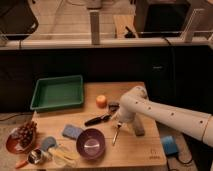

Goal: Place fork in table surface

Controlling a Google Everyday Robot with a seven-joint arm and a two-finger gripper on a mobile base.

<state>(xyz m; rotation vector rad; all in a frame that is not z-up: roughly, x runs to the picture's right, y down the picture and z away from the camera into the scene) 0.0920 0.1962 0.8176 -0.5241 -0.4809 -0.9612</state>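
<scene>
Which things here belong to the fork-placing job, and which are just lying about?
Job: fork, table surface, gripper at the fork's upper end, right of table centre.
Lying about: green tray, orange object, black-handled utensil, purple bowl, blue sponge, plate of grapes.

We see the slim, short fork point(116, 135), thinner than a finger, with a dark upper part and a pale, light-coloured lower end. It sits steeply slanted in our view, its dark end uppermost right under the gripper point(120, 123) and its pale end pointing down towards the near edge and slightly left. We cannot tell whether the pale tip touches the wood or whether the jaws grip it. Beneath it spreads the large rectangular light-brown wooden desk point(137, 150), smooth and pale-grained. The fork is over its right-of-centre part, nearer the front edge than the back.
</scene>
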